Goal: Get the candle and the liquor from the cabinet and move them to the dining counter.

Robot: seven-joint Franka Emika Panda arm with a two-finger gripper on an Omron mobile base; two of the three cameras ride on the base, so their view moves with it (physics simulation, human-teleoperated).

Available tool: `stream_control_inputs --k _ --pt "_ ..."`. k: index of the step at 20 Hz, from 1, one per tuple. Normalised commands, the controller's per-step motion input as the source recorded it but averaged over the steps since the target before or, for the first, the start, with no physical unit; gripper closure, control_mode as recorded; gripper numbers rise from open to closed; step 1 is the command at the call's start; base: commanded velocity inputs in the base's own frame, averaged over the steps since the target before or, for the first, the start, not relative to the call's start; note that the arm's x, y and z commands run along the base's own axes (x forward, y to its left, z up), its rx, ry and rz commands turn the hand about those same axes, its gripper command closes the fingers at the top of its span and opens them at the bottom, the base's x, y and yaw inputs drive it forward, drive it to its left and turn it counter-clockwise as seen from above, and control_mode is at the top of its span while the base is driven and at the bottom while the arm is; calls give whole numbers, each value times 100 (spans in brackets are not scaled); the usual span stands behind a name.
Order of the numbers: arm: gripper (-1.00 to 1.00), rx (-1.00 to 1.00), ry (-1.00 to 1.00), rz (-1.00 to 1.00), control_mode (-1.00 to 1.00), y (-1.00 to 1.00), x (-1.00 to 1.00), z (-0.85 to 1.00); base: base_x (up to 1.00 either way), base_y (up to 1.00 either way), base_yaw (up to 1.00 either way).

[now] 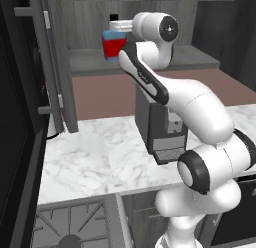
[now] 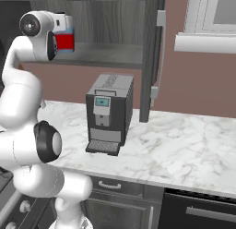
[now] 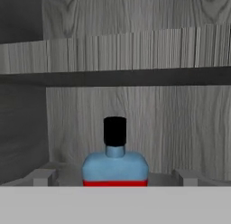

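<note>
Dark grey wood-grain wall cabinet [image 2: 110, 20] standing open above the white marble surface [image 1: 95, 157]. Black coffee machine [image 2: 108, 115] half hidden by the arm in the left view. Tool [image 3: 115, 180] fingers spread apart, flanking the red-and-blue squarish liquor bottle [image 3: 115, 166] on the cabinet shelf, its base cut off.

Both base views look forward and down over the white grey-veined marble worktop [image 1: 100, 157] from opposite sides; the hand view faces close into the dark grey wood-grain cabinet [image 3: 135, 60].
</note>
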Motion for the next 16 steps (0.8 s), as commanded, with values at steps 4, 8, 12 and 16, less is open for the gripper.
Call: stream_control_inputs --k 4,8,12,16 --pt "-100 0 0 0 -100 5 12 -15 0 0 0" --pt "-100 0 0 0 -100 2 14 -2 0 0 0" --pt "-100 0 0 0 -100 3 19 0 0 0 0" --pt "-100 0 0 0 -100 4 18 0 0 0 0"
